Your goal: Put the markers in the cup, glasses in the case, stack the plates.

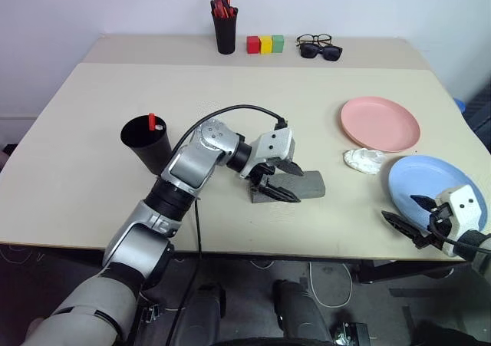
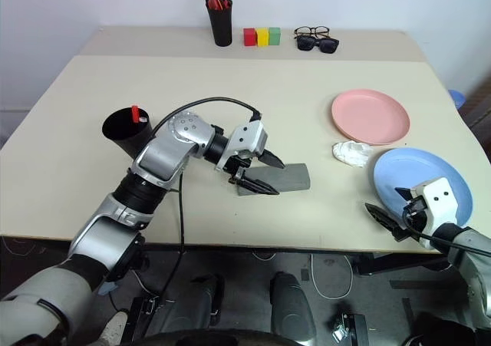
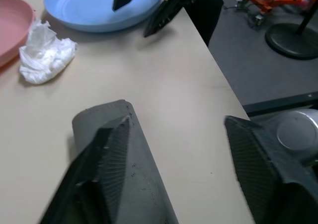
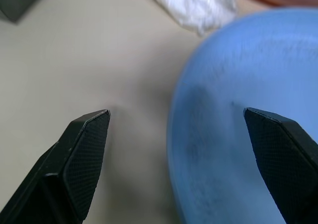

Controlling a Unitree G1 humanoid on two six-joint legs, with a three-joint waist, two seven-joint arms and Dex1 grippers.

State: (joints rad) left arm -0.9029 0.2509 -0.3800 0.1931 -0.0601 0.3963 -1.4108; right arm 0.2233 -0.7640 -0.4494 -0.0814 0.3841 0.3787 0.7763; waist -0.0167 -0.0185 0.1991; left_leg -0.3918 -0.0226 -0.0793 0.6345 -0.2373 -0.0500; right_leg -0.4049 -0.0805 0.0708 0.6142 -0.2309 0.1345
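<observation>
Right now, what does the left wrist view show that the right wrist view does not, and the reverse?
Left wrist view alone: the right gripper open at the blue plate's near rim, floor past the table's edge, and the left gripper open over the grey case.
Right wrist view alone: a close look at the blue plate between the right gripper's fingers.
Both: blue plate, crumpled white tissue, pink plate, case, tabletop.

Both head views looked down over the beige desk [image 1: 230, 108]; the wrist views sat close above it, sharing the round light-blue plastic plate [image 3: 94, 8].
</observation>
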